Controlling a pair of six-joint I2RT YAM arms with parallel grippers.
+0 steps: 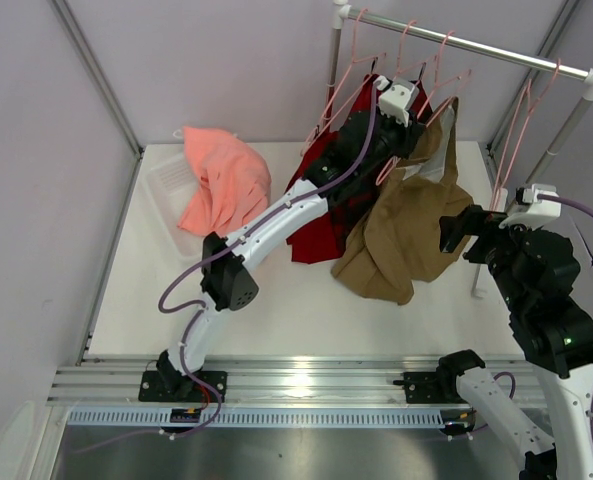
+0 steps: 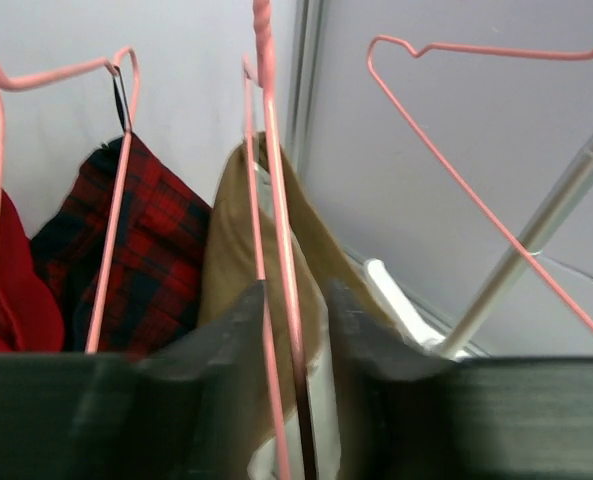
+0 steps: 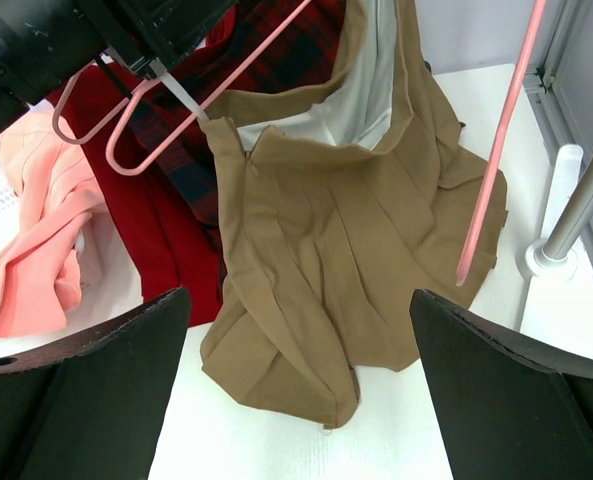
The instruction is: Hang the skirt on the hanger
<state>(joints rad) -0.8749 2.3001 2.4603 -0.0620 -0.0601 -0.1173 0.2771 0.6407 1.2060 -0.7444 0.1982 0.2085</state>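
**Skirt on the wire, left jaws slack around it**

Nearest, by the right edge of the table [image 1: 276, 320], the right gripper [image 3: 296, 310] hangs with its jaws spread as wide as they go and nothing between them, facing the skirt [image 1: 406, 230]. The skirt's hem lies bunched on the table toward the far right corner; its upper part rises to the hanger [image 2: 279, 230], with the pale lining of the waistband showing. Beyond that, the left gripper [image 2: 296, 300] is up by the rail [image 1: 476, 45] along the far edge; its jaws stand a little apart with the pink wire running between them. A sliver of gap shows beside the wire, so it reads as a loose straddle and not a clamp.

The step looks like letting go of the hanger. To do it well, widen the jaws until both fingers [image 2: 246, 330] clear the wire; then back out along the plane of the hanger, not across it, so nothing snags. Whether the hook sits on the rail cannot be told (the arm covers it from above); check that before withdrawing. The plaid garment [image 2: 146, 250] hangs just beside the skirt, so keep the retreat narrow.
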